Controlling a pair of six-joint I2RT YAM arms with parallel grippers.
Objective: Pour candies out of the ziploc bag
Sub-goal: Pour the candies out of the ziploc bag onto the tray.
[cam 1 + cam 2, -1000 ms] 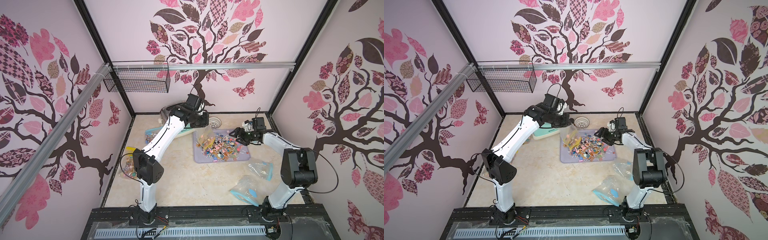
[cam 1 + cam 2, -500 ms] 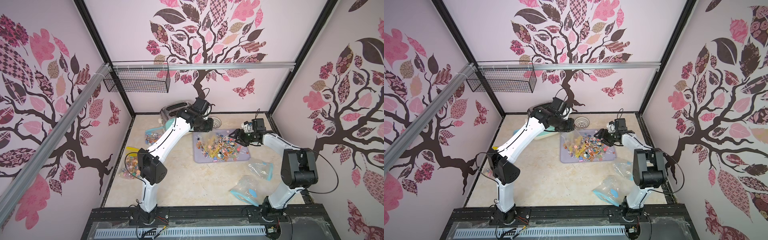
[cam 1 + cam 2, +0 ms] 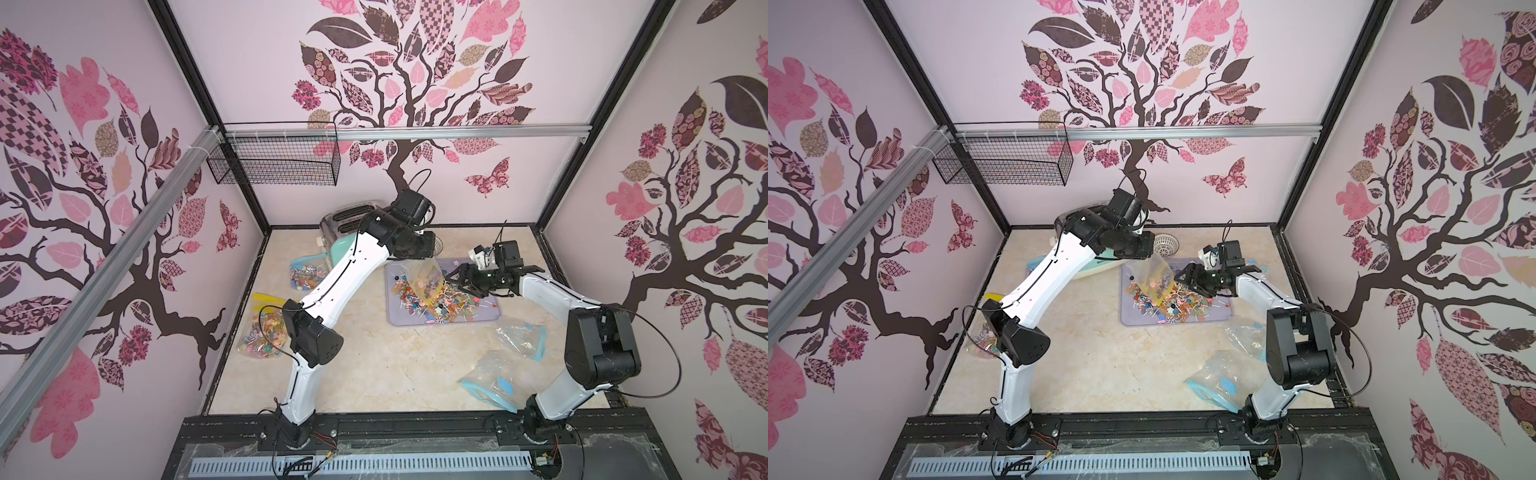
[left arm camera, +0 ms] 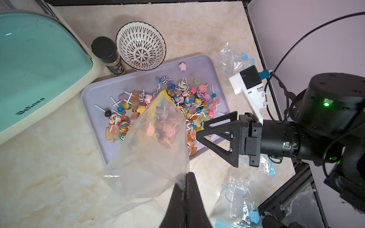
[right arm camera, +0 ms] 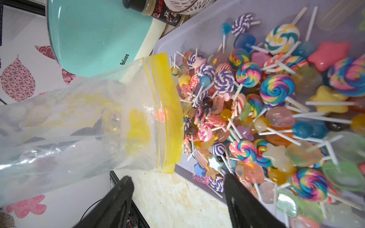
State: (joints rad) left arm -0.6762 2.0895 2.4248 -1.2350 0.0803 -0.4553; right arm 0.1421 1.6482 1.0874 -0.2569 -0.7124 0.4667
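Left pincer (image 4: 185,177), pressed together, pinches the closed bottom of the ziploc bag (image 4: 150,158). The bag hangs above the lilac tray (image 4: 98,92), its long axis steep and its yellow zip mouth lowest, over the tray's heap of candies (image 4: 187,98). Right pincer (image 5: 177,176), spread and empty, hovers just beside that mouth. The tray lies on a marbled counter (image 4: 49,167) between tree-patterned walls.

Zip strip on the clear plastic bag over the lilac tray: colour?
Yellow zip strip, clearest in the right wrist view.
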